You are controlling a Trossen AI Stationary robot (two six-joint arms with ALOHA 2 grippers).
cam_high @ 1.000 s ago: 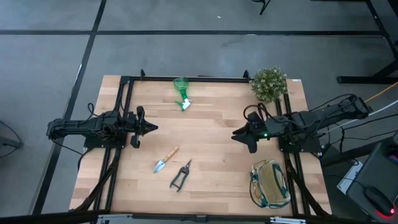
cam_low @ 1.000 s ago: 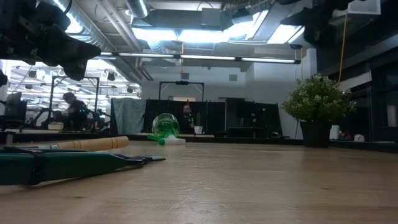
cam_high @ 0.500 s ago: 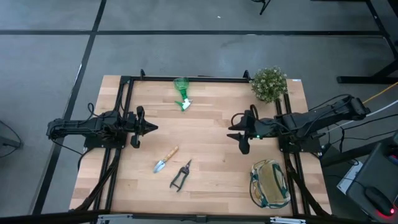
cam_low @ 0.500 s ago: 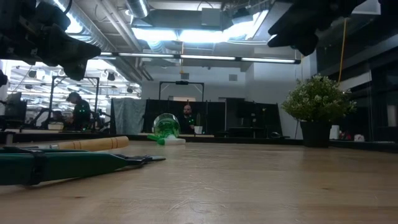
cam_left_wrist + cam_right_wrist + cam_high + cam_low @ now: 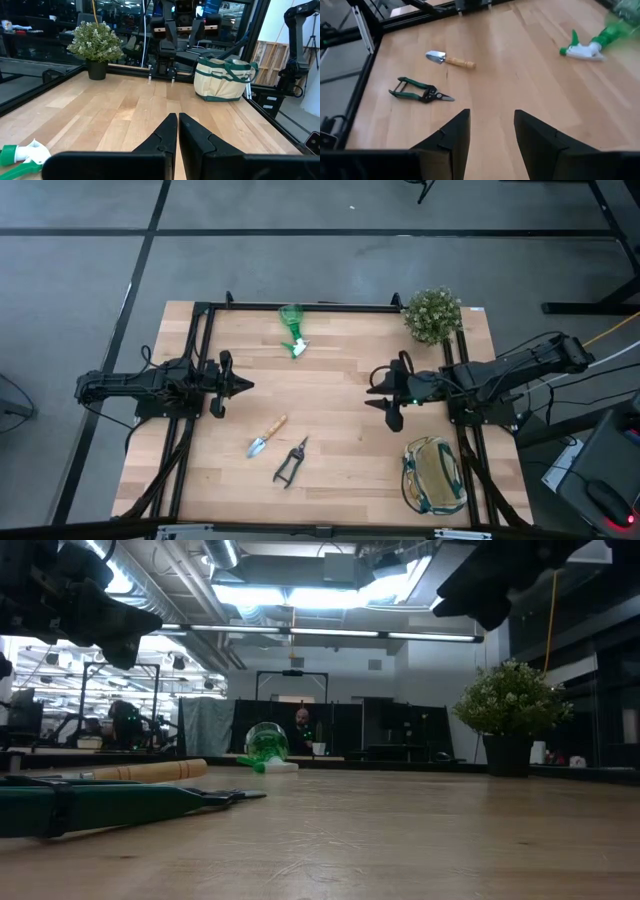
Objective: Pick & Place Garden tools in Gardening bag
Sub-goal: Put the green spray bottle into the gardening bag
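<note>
Three garden tools lie on the wooden table. The green spray bottle (image 5: 293, 330) (image 5: 590, 45) lies on its side at the far middle. The wooden-handled trowel (image 5: 267, 436) (image 5: 450, 60) and the green-handled shears (image 5: 291, 461) (image 5: 417, 91) lie flat at the near middle. The tan gardening bag (image 5: 434, 476) (image 5: 222, 79) stands at the near right corner. My right gripper (image 5: 372, 388) (image 5: 491, 117) hovers open above the table right of centre, tilted down toward the tools. My left gripper (image 5: 245, 385) (image 5: 178, 131) waits shut and level at the left.
A bushy potted plant (image 5: 432, 315) (image 5: 510, 710) stands at the far right corner. Black frame rails (image 5: 200, 360) run along the table's left, far and right sides. Bare wood lies between the two grippers. People show in the room beyond the table.
My right gripper has moved a little toward the table's left edge and downward. It has rolled about its own axis, so both fingers now show side by side from above. The tools and the bag lie as before.
</note>
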